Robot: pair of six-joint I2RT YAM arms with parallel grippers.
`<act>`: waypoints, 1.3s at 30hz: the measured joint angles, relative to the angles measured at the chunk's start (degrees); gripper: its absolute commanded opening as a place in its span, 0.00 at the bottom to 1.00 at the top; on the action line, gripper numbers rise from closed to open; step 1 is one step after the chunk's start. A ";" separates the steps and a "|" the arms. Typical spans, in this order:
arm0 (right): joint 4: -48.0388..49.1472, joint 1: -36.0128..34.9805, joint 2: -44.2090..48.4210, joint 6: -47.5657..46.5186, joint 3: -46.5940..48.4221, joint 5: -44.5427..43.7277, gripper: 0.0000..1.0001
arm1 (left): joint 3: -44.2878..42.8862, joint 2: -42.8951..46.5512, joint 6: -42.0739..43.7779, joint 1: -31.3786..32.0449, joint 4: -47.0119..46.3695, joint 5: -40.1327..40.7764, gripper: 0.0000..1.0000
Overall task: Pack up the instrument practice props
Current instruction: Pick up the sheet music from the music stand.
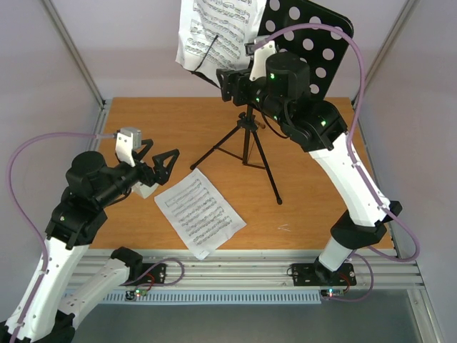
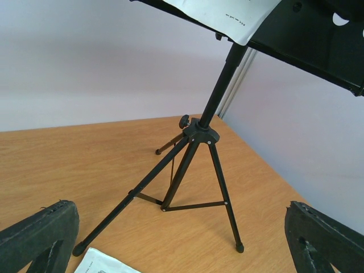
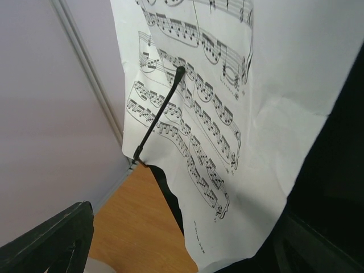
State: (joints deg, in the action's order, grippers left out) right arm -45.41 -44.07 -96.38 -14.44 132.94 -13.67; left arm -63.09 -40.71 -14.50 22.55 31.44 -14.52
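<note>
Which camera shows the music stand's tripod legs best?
The left wrist view: the tripod legs stand close and unobstructed, all three feet visible. The top view shows them smaller, from above. The right wrist view shows sheet music, no legs.

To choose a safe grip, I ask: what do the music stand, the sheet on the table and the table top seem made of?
Music stand: likely metal tubing, matte black; thin straight legs, little glare.
Sheet on the table: thin white paper, printed notes, lying flat.
Table top: wood or wood-look laminate, orange-brown, smooth; cannot tell which.
</note>
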 measured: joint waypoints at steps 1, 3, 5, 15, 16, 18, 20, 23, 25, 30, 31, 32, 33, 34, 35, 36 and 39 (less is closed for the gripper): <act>0.28 0.00 0.02 0.15 -0.42 0.02 0.86 | 0.00 0.02 0.00 0.02 0.00 -0.02 0.99; 0.68 0.00 0.00 0.46 -1.16 0.15 0.86 | 0.00 0.02 0.00 0.02 0.00 0.00 0.99; 1.14 0.00 -0.02 0.66 -1.66 0.26 0.85 | 0.00 0.04 0.00 0.00 0.00 0.00 0.99; 6.43 0.48 0.00 0.57 -6.08 1.51 0.72 | 0.00 0.31 0.02 0.00 0.00 0.02 0.99; 6.91 0.55 0.00 0.48 -6.49 1.62 0.71 | 0.00 0.31 0.02 0.00 0.00 0.04 0.99; 8.11 0.70 0.00 0.28 -7.08 1.97 0.70 | 0.00 0.31 0.02 0.02 0.00 0.04 1.00; 9.51 0.74 0.04 0.04 -7.65 2.36 0.69 | 0.00 0.31 0.02 0.02 0.00 0.09 0.99; 11.28 0.74 0.13 -0.44 -8.41 2.86 0.68 | 0.00 0.31 0.02 0.02 0.00 0.22 0.99; 12.11 0.74 0.24 -0.90 -8.81 3.08 0.67 | 0.00 0.31 0.02 0.02 0.00 0.31 0.99; 13.84 0.74 0.44 -2.12 -8.98 3.06 0.61 | 0.00 0.31 0.04 0.02 0.00 0.50 0.99; 14.19 0.74 0.48 -2.40 -8.98 3.02 0.59 | 0.00 0.31 0.04 0.02 0.00 0.55 0.99; 14.38 0.74 0.50 -2.60 -8.98 2.97 0.57 | 0.00 0.31 0.04 0.02 0.00 0.63 1.00; 14.60 0.74 0.52 -2.82 -8.98 2.95 0.55 | 0.00 0.31 0.04 0.00 0.00 0.68 0.99; 14.82 0.74 0.55 -3.17 -8.98 2.93 0.53 | 0.00 0.28 0.04 0.02 0.00 0.70 0.99; 14.99 0.74 0.55 -3.54 -8.98 2.89 0.50 | 0.00 0.31 0.07 0.00 0.00 0.74 0.99; 15.19 0.74 0.55 -3.72 -8.98 2.84 0.47 | 0.00 0.28 0.07 0.00 0.00 0.81 0.99; 15.65 0.74 0.55 -4.37 -8.98 2.64 0.40 | 0.00 0.28 0.07 0.02 0.00 0.87 0.99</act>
State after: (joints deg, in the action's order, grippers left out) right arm -29.76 -43.33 -95.83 -18.81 123.96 -11.03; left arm -63.09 -40.42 -14.44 22.57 31.44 -13.65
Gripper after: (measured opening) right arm 0.455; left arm 0.995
